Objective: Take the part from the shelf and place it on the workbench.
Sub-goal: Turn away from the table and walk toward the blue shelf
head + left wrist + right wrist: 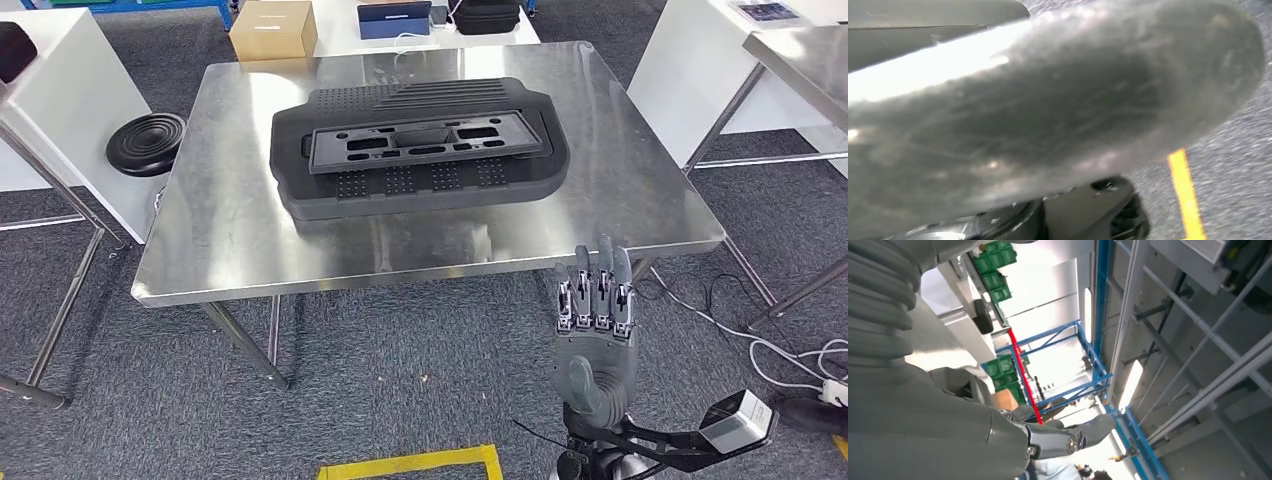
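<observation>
— Steel workbench (640, 190): what's on it?
— The black part (420, 148), lying flat mid-top.
— Hands?
— Right hand (596, 318) raised before the near edge, fingers straight, empty. Left: can't tell.

No readable text anywhere. The black part (418, 148) on the worktop (640, 200) carries moulded slots and ribbing but no lettering I can make out. Cardboard box (273, 28) beyond the far edge: plain faces, no print legible. Yellow floor tape (415, 463): bare stripe, no marking. Green crates (996, 266) seen in the right wrist view: too small and blurred to read any label.
</observation>
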{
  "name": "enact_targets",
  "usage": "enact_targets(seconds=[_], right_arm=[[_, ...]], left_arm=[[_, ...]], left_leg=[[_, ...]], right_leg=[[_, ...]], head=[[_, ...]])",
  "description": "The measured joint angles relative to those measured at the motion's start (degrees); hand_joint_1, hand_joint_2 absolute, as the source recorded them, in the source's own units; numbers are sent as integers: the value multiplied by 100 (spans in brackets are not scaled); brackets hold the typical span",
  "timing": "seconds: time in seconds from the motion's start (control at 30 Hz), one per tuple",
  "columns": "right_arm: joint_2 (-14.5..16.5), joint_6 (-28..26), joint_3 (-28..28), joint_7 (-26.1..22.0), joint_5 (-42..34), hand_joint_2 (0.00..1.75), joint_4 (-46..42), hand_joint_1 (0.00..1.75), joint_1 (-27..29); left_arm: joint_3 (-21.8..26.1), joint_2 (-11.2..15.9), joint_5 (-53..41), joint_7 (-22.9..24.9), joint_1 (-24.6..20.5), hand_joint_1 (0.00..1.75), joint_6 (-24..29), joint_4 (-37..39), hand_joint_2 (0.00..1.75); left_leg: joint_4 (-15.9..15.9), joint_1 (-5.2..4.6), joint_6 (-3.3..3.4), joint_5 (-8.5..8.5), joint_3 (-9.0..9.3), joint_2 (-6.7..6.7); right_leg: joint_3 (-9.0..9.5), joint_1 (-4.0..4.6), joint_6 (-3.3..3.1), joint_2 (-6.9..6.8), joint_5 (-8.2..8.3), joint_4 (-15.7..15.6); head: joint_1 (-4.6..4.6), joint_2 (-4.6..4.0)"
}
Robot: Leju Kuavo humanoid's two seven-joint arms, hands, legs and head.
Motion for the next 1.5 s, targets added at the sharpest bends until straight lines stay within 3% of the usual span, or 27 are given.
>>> enact_targets(seconds=[0.07, 0.1, 0.13, 0.2, 0.27, 0.3, 0.4, 0.43, 0.5, 0.57, 0.63, 0.67, 0.73, 0.77, 0.83, 0.9, 0.93, 0.97, 1.0, 1.07, 1.1, 1.17, 1.23, 1.3, 1.37, 1.43, 1.5], right_arm=[[-3, -30, 1, 16, 2, 175, 46, 0, -1], [-5, -39, 1, 22, 2, 175, 68, 0, -1], [-6, -50, 0, 27, 2, 175, 89, 0, -1], [-8, -67, -1, 34, 2, 175, 120, 0, -1], [-11, -77, -3, 39, 2, 175, 134, 0, -4], [-12, -81, -3, 43, 2, 175, 136, 0, -7], [-19, -86, -4, 51, 2, 175, 139, 0, -13], [-24, -88, -4, 52, 2, 175, 140, 0, -13], [-36, -91, -4, 54, 2, 175, 144, 0, -14], [-51, -100, -4, 54, 2, 175, 149, 0, -15], [-66, -115, -4, 55, 2, 175, 160, 0, -14], [-71, -120, -4, 55, 2, 175, 165, 0, -15], [-79, -128, -4, 54, 1, 175, 170, 0, -24], [-82, -132, -4, 54, 0, 175, 170, 0, -34], [-87, -138, -5, 55, -2, 175, 171, 0, -46], [-93, -141, -7, 56, -1, 175, 174, 0, -46], [-95, -143, -8, 56, 1, 175, 175, 0, -52], [-95, -149, -9, 56, 5, 175, 177, 0, -52], [-95, -162, -10, 56, 18, 175, 178, 0, -51], [-95, -230, -12, 57, 82, 175, 186, 0, -44], [-96, -286, -13, 64, 137, 175, 195, 0, -40], [-101, -430, -13, 98, 271, 175, 231, 0, -28], [-109, -586, -13, 158, 404, 175, 298, 0, -10], [-117, -745, -13, 224, 534, 175, 402, 0, 0], [-134, -929, -12, 286, 672, 175, 554, 0, 14], [-167, -1117, -14, 341, 773, 175, 746, 0, 36], [-202, -1285, -26, 397, 844, 175, 970, 0, 51]], left_arm=[[0, 1, -7, 5, 1, 0, 4, 0, 0], [0, 1, -10, 7, 1, 0, 6, 0, 0], [-1, 2, -15, 8, 0, 0, 7, 0, 0], [-1, 5, -27, 11, -3, 0, 11, 0, 0], [-1, 4, -45, 12, -14, 0, 16, 0, 0], [-1, 3, -52, 12, -16, 0, 17, 0, 0], [-1, 3, -56, 14, -10, 0, 22, 2, 0], [-1, 4, -56, 16, -12, 0, 23, 3, 0], [1, 6, -58, 18, -21, 0, 27, 3, 0], [2, 8, -61, 18, -27, 0, 31, 2, 0], [1, 7, -65, 16, -27, 0, 31, 2, 0], [0, 5, -67, 13, -27, 0, 31, 2, 0], [-1, -2, -70, 5, -28, 0, 31, 2, 0], [0, -5, -70, 1, -28, 0, 31, 2, 0], [0, -8, -72, -9, -28, 0, 31, 2, 0], [0, -9, -72, -13, -24, 0, 31, 3, 0], [1, -9, -72, -12, -21, 0, 31, 3, 0], [1, -9, -74, -12, -16, 0, 31, 3, 0], [2, -7, -79, -12, -9, 0, 31, 4, 0], [0, -6, -98, -13, -5, 0, 31, 4, 0], [0, -7, -108, -14, -5, 0, 31, 4, 0], [-1, -4, -120, -14, -6, 0, 32, 4, 0], [-1, 2, -123, -14, -12, 0, 39, 4, 0], [0, -1, -128, -15, -23, 0, 46, 4, 0], [1, -3, -140, -15, -28, 0, 47, 6, 0], [3, -1, -158, -14, -26, 0, 50, 7, 0], [4, 2, -176, -14, -28, 0, 60, 7, 0]], left_leg=[[722, 24, -60, -527, -102, 2], [1000, 36, -86, -598, -99, 3], [1119, 52, -108, -541, -22, 3], [745, 91, -141, -284, 428, 4], [-6, 91, -152, -285, 981, -16], [-262, 78, -139, -338, 1128, -28], [-406, 36, 11, -310, 1070, -28], [-414, 34, 89, -257, 1011, -16], [-430, 42, 223, -129, 870, 7], [-426, 32, 270, 7, 689, 12], [-423, 25, 268, 143, 509, 21], [-422, 24, 259, 210, 426, 24], [-421, 23, 230, 334, 293, 22], [-419, 17, 205, 393, 246, 20], [-455, 15, 140, 522, 218, 22], [-521, 24, 63, 638, 218, 21], [-509, 29, 32, 598, 195, 16], [-415, 32, 6, 440, 160, 11], [-194, 37, -14, 165, 104, 6], [541, 47, -50, -460, -22, 5], [895, 53, -70, -613, -53, 5], [1109, 77, -103, -500, 111, 6], [545, 111, -133, -288, 628, 3], [-122, 111, -147, -346, 1072, -27], [-330, 75, -104, -418, 1143, -56], [-351, 59, 22, -340, 1048, -41], [-377, 60, 175, -213, 916, -13]], right_leg=[[-131, 1, -23, -12, 126, 10], [-201, -1, -13, -18, 185, 23], [-277, -6, 5, -22, 241, 45], [-442, -32, 65, -23, 325, 120], [-588, -34, 146, -24, 383, 211], [-635, -29, 188, -28, 416, 245], [-724, -32, 308, -29, 510, 266], [-783, -37, 321, -21, 450, 317], [-989, -42, 287, -1, 81, 721], [-1225, -40, 257, 9, -372, 1468], [-1228, -39, 320, 11, -486, 1911], [-1073, -38, 371, 11, -402, 1827], [-488, -29, 412, 11, -205, 1107], [-163, -11, 385, 12, -193, 642], [161, 28, 306, 19, -227, 100], [116, 29, 232, 25, -164, 27], [87, 6, 188, 24, -116, 10], [40, -20, 129, 17, -55, -1], [-13, -48, 82, 9, 10, -10], [-128, -45, 25, 0, 130, -3], [-193, -42, 27, -3, 190, 8], [-343, -45, 58, -3, 292, 59], [-505, -59, 104, -3, 349, 159], [-638, -42, 164, -5, 390, 271], [-716, -26, 257, -7, 461, 311], [-777, -34, 338, -1, 477, 329], [-931, -44, 321, 10, 190, 595]], head=[[-17, 0], [-16, 0], [-18, 0], [-20, 1], [-21, 1], [-19, 1], [-18, 0], [-14, 0], [8, 0], [25, 0], [25, 0], [25, 0], [25, 0], [22, 1], [16, 1], [14, 0], [14, 1], [3, 1], [-10, 1], [-31, 1], [-35, 1], [-37, 1], [-39, 0], [-43, 0], [-47, 0], [-48, 0], [-30, 0]])
